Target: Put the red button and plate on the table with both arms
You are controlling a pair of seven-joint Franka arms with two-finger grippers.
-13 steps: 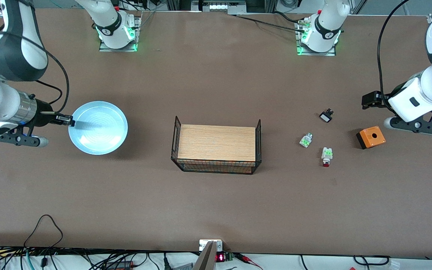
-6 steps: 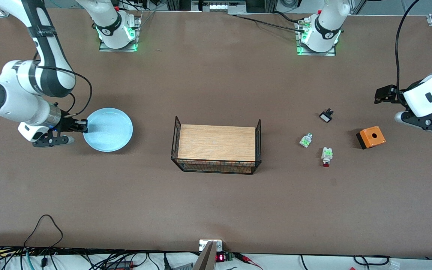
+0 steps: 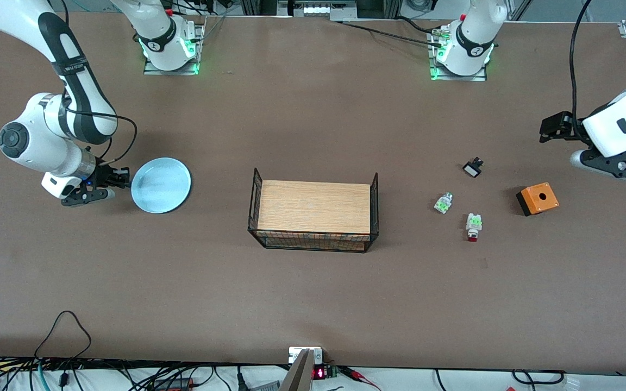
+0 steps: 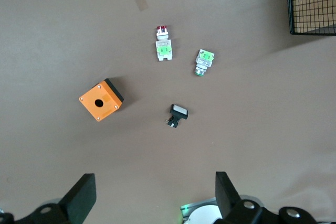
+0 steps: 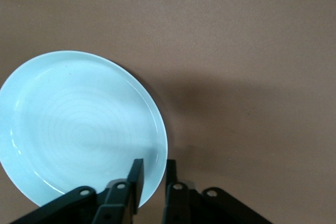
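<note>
Brown and matte, the desk [image 3: 313, 293] fills the scene, with a wood-topped black wire rack [image 3: 314, 215] standing at its middle; everything else is placed from that rack.

Toward the right arm's end of the desk from the rack lies the plate [image 3: 161, 185], pale blue, round and shallow. The right tool [image 3: 123, 177] is at the plate's rim, on the side away from the rack. In the right wrist view the right tool [image 5: 153, 182] has its two fingers [image 5: 135, 178] slightly apart and opening at the plate's [image 5: 79, 129] edge, so it is letting go of the rim. The plate sits low at the desk; whether it fully rests on it cannot be told.

Toward the left arm's end from the rack lies the red button [image 3: 474, 226], a tiny whitish block with green tabs and a red cap. Just beside it, a little closer to the rack, lies a similar green-tabbed block [image 3: 443, 203]. A small black-and-white piece [image 3: 473, 167] lies farther from the front camera than both. An orange box [image 3: 537, 199] with a round hole sits farther out from the rack.

The left tool [image 3: 549, 128] hangs over bare desk, well apart from the red button, with the orange box off to one side. In the left wrist view its fingers [image 4: 80, 198] are spread wide, holding nothing.
</note>
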